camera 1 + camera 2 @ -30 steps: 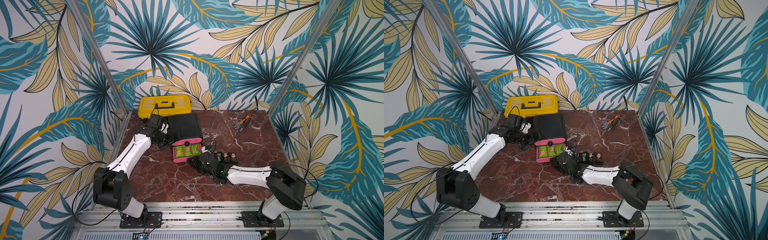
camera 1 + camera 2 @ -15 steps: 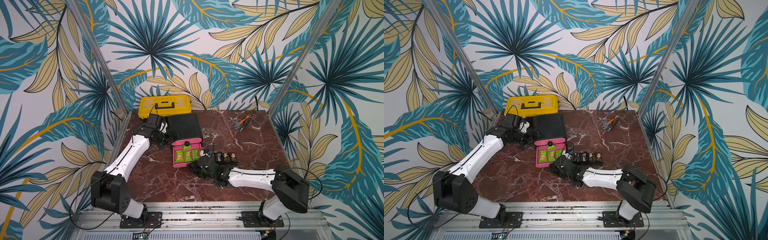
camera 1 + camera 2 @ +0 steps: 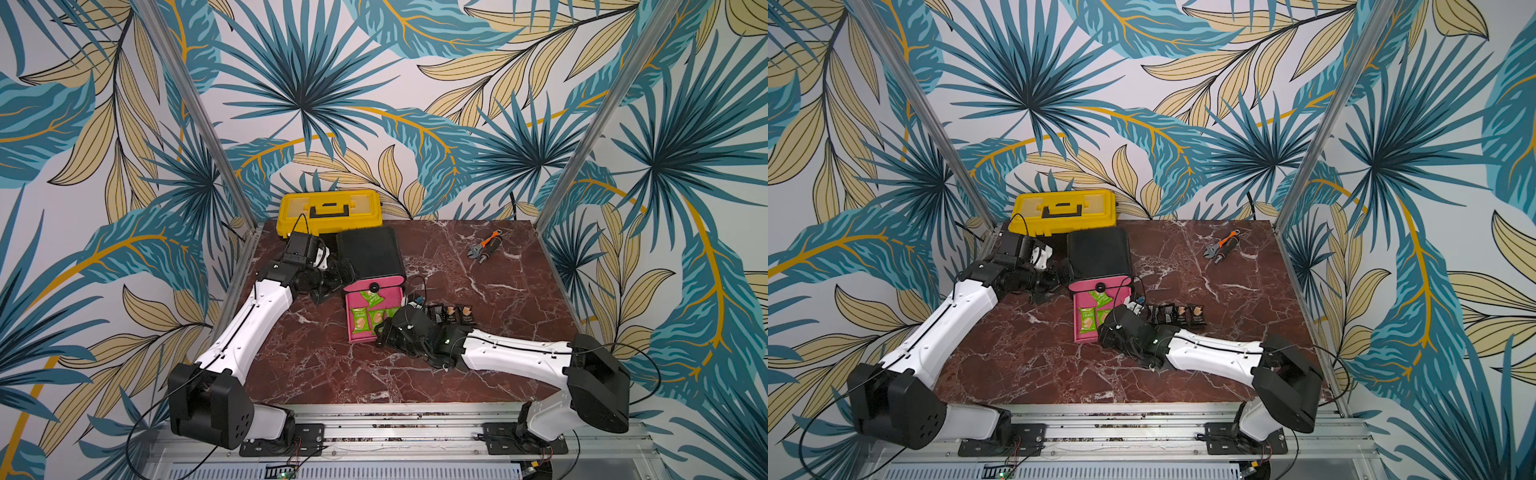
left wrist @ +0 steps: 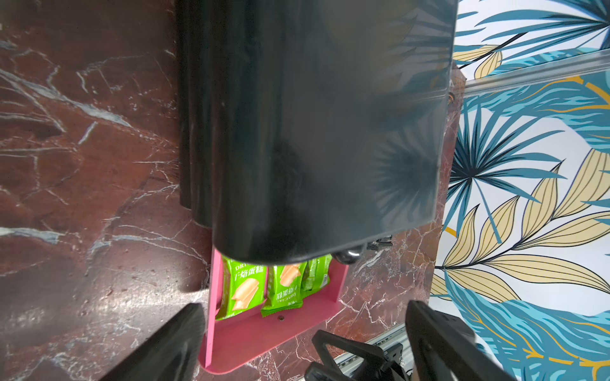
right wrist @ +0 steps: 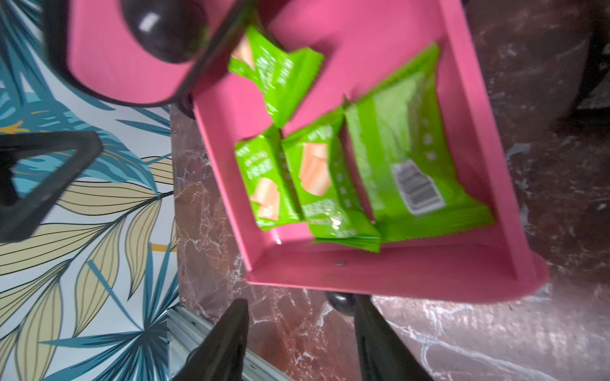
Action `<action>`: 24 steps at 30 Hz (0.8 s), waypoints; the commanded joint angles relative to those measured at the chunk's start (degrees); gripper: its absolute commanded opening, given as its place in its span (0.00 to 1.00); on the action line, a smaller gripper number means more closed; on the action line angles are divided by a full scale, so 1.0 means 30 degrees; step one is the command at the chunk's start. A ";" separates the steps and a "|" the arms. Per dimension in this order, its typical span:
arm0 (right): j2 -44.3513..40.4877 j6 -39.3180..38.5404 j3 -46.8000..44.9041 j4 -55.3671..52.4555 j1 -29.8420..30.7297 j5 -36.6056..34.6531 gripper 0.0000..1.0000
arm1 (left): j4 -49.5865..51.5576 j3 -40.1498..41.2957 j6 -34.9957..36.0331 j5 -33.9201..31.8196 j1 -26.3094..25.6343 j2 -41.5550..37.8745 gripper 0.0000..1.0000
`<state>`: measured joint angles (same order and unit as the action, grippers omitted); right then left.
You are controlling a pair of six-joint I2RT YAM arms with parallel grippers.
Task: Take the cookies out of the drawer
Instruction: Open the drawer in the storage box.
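The lower pink drawer (image 3: 362, 338) stands pulled out of the black cabinet (image 3: 368, 253). In it lie several green cookies (image 3: 360, 322) (image 5: 396, 171) (image 4: 244, 287). Several black cookies (image 3: 453, 313) (image 3: 1177, 313) lie in a row on the table to the drawer's right. My right gripper (image 5: 300, 303) (image 3: 384, 332) is open at the drawer's front wall (image 5: 396, 277). The drawer's black knob (image 5: 341, 301) sits against the inner side of one finger. My left gripper (image 4: 303, 310) (image 3: 332, 282) is open beside the cabinet's left side, holding nothing.
A yellow toolbox (image 3: 330, 210) stands at the back left behind the cabinet. An orange-handled wrench (image 3: 484, 247) lies at the back right. The upper pink drawer front (image 5: 132, 66) with its knob is shut above the open one.
My right gripper drew the lower drawer further out toward the front, then its jaws opened off the knob. The left arm stayed by the cabinet.
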<state>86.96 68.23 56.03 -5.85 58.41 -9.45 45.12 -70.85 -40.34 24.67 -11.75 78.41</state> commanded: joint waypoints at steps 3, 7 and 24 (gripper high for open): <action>0.0170 -0.2218 0.2416 -0.4718 0.0129 -0.0863 0.56 | -0.0231 0.1113 -0.0353 -0.0530 0.0350 -0.1352 1.00; 0.1869 -0.3494 0.4610 -0.6438 0.0124 -0.0529 0.56 | -0.0072 0.1827 -0.0510 -0.0564 0.0577 -0.2097 1.00; 0.7621 -0.6135 0.9018 -0.8492 0.0110 0.1040 0.58 | 0.0089 0.5856 -0.1933 -0.0998 0.1719 -0.6003 1.00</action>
<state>108.62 52.34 81.21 -29.04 58.54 -6.98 45.95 -55.13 -44.99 22.61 -7.51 62.11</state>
